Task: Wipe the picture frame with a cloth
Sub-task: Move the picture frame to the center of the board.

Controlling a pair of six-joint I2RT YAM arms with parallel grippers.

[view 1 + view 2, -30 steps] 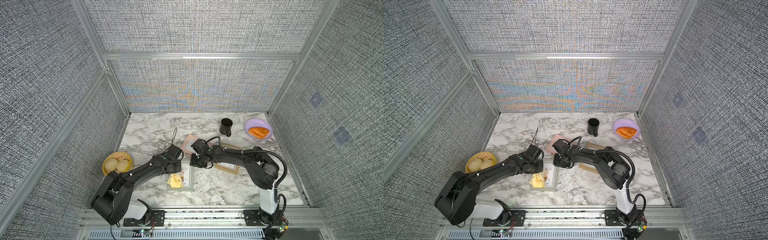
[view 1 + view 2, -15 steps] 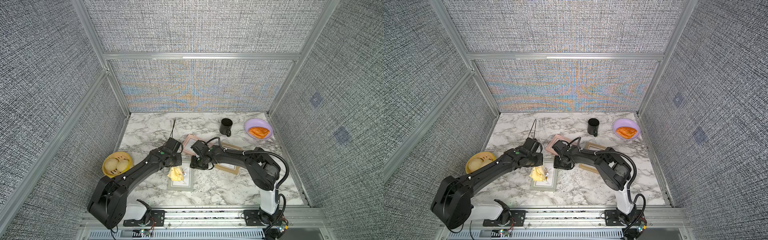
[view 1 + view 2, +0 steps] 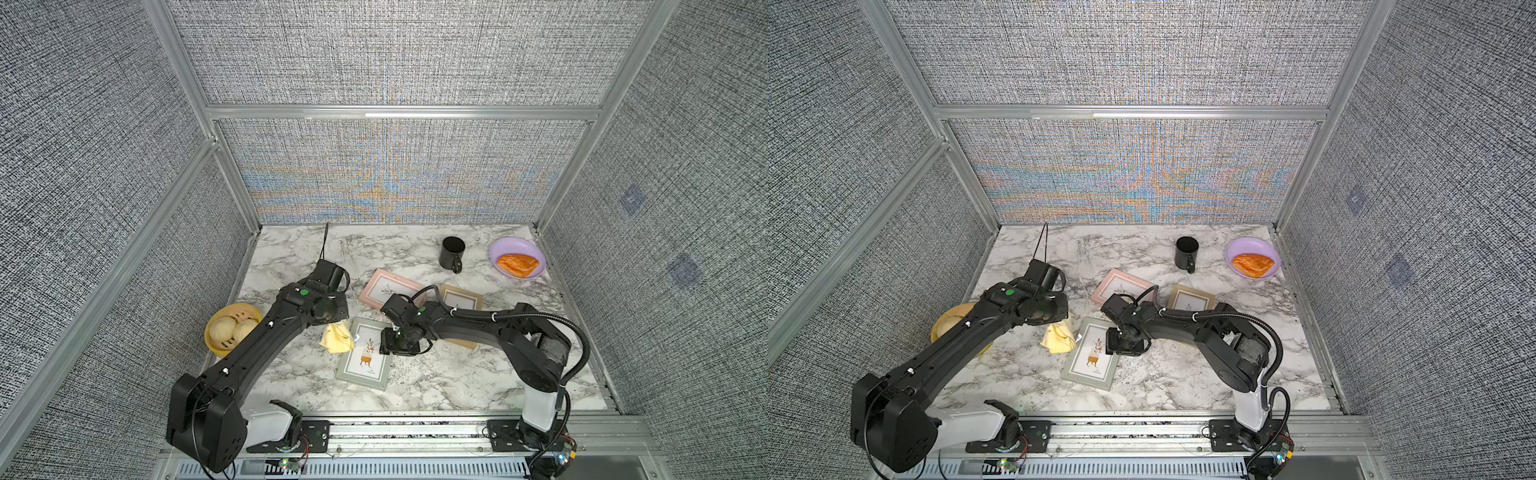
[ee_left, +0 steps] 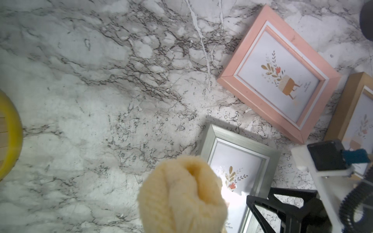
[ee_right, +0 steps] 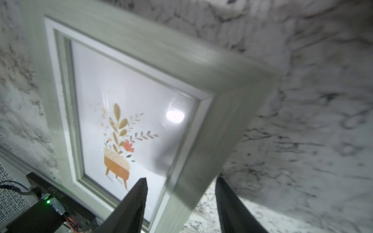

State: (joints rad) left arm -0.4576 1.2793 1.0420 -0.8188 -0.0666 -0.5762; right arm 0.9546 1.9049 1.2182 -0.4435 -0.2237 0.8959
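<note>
I work in a lab test cell. Grey woven panels [image 3: 395, 54] in aluminium framing [image 3: 399, 112] wall in my marble-print counter [image 3: 436, 386], with a metal rail [image 3: 415, 432] along its front.

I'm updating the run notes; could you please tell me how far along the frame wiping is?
Done: the cloth is picked up, bunched in the shut left gripper. In hand: it is at the grey frame's edge, while the open right gripper straddles the opposite edge. Wiping the glass is under way: the cloth has moved over it and is now lifted off.
</note>
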